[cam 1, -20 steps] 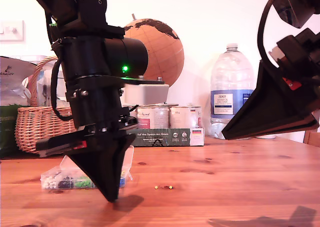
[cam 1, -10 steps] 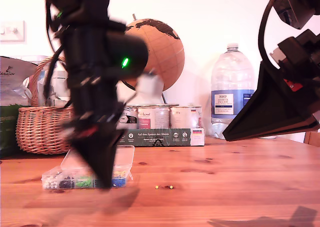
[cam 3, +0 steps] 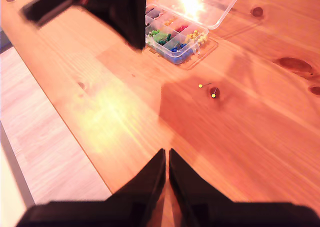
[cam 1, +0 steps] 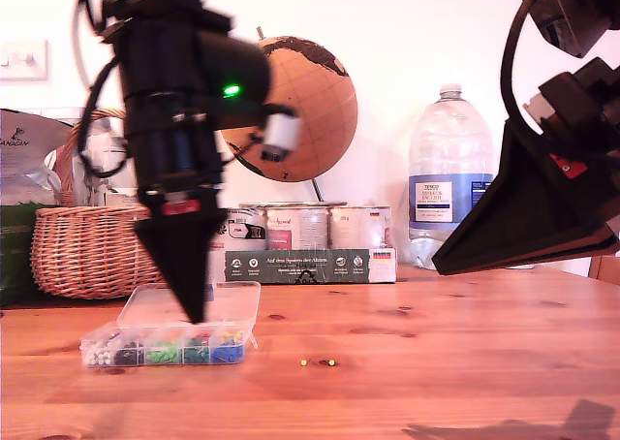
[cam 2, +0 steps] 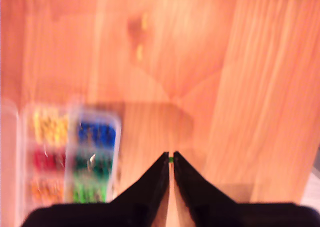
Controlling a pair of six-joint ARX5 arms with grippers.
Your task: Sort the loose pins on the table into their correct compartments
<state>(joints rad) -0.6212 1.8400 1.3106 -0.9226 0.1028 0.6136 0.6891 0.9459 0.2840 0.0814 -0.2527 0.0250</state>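
1. My first gripper has its jaws drawn almost together. A tiny green speck sits between the tips, which I take to be a green pin, though the first wrist view is blurred.
2. In the exterior view it hangs tip-down at that view's left, just above the clear organizer box and not touching it.
3. The coming move turns on an offset. In the first wrist view bare table lies under the tips, and the green compartment is close beside them. I'd judge a short sideways shift is needed before letting go.
4. The compartments run in two rows along the box's long side, which lies across the exterior view.
5. Two loose yellow pins lie on the wood, near the box on its exterior-view right.
6. My second gripper is pressed closed on nothing. It is high at the exterior view's right, well apart from the box, so my first gripper is nearer.
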